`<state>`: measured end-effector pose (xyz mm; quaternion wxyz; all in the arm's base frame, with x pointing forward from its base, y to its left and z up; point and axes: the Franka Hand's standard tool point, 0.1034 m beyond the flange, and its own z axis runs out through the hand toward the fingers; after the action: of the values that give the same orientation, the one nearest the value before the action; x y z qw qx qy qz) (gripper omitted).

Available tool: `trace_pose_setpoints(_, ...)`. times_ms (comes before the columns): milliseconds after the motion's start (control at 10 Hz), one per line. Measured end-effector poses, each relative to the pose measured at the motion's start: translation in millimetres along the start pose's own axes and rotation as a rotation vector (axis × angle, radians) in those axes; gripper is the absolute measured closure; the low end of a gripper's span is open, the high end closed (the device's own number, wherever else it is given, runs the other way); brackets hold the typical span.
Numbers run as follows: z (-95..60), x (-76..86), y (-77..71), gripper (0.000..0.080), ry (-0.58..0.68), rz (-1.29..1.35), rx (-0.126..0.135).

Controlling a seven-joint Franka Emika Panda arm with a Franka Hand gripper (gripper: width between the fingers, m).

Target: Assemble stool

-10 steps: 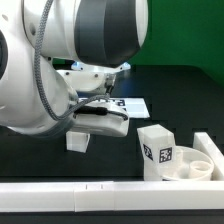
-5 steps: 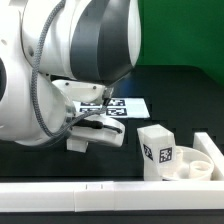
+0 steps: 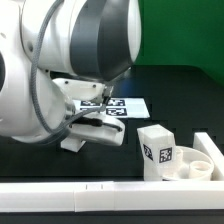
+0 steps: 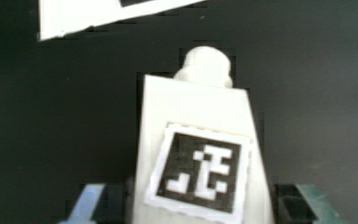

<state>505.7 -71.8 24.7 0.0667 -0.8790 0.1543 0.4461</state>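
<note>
The gripper [image 3: 86,134] is low over the black table [image 3: 175,100], toward the exterior view's left, and it is clamped on one leg [image 3: 72,143] of the stool. In the wrist view the two fingers [image 4: 98,203] sit on either side of this leg's body at its tagged end, with only thin dark slits between them and the leg. The leg's tag [image 4: 201,166] faces the wrist camera, and a rounded peg [image 4: 202,65] sticks out of the end away from the fingers. In the exterior view the held leg is tilted, not square to the table, and lies just under the white gripper body.

The marker board [image 3: 127,106] lies flat on the table just beyond the gripper. A second leg [image 3: 155,151] stands upright to the exterior view's right, well apart from the gripper, with its tag facing the camera. It stands in the round seat [image 3: 196,168]. The long white rail [image 3: 60,196] runs along the near edge.
</note>
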Motion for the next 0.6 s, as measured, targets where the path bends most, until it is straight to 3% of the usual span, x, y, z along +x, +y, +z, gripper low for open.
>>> trace_pose_setpoints(100,-11.2,-9.5,-4.8,0.0478,0.01,-0.011,-0.014)
trace_pose_setpoints(200,-34.0,-17.0,-17.8,0.0478,0.089,-0.035,-0.024)
trace_pose_setpoints(300,-57.0,-41.0,-32.9,0.0478,0.154,-0.069,-0.042)
trace_pose_setpoints(400,-73.9,-50.3,-42.6,0.0478,0.283,-0.125,-0.083)
trace_pose_setpoints(500,-71.4,-53.3,-46.1,0.0478,0.392,-0.16,-0.097)
trace_pose_setpoints(600,-61.7,-56.9,-41.8,0.0477,0.396,-0.15,-0.085)
